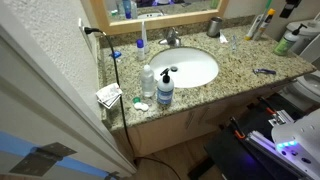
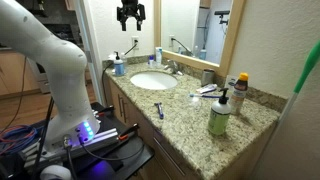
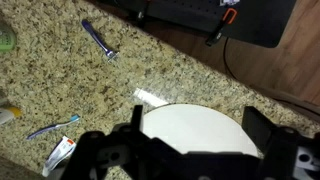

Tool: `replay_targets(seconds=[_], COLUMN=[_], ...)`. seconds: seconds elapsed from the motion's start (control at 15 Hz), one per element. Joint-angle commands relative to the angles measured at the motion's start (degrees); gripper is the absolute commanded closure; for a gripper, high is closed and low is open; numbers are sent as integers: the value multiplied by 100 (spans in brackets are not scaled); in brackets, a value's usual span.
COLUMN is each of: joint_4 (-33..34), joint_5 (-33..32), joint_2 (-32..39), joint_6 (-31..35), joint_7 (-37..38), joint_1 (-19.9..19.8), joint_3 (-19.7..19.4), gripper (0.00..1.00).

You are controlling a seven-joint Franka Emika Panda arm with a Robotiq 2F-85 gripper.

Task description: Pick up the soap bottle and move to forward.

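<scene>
The soap bottle is blue-tinted with a black pump top. It stands upright on the granite counter at the sink's front corner, next to a clear bottle. It also shows at the far end of the counter in an exterior view. My gripper hangs high above the counter, well above the sink and apart from the bottle. In the wrist view the gripper is open and empty over the white basin. The soap bottle is out of the wrist view.
The sink with its faucet fills the counter's middle. A razor, a toothbrush and a tube lie on the counter. A green pump bottle and a cup stand further along.
</scene>
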Motion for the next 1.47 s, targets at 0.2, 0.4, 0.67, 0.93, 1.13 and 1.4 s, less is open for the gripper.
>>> replay_targets(seconds=[0.2,0.4,0.67,0.93,1.13,1.4], joint_4=[197,510,590,726,698,580], joint_5=[261,985,1297,1315,1265,1466], joint_2=[802,1552,1789,1966,1923,1910], joint_6=[121,786,1171,1175,1376,2072], joint_7=[24,-178,-183,-96,-557,-1736], joint_1=[228,705,910,940,978,1119], joint_3=[68,301,576,642,575,446], gripper=[0,0,0,0,0,0])
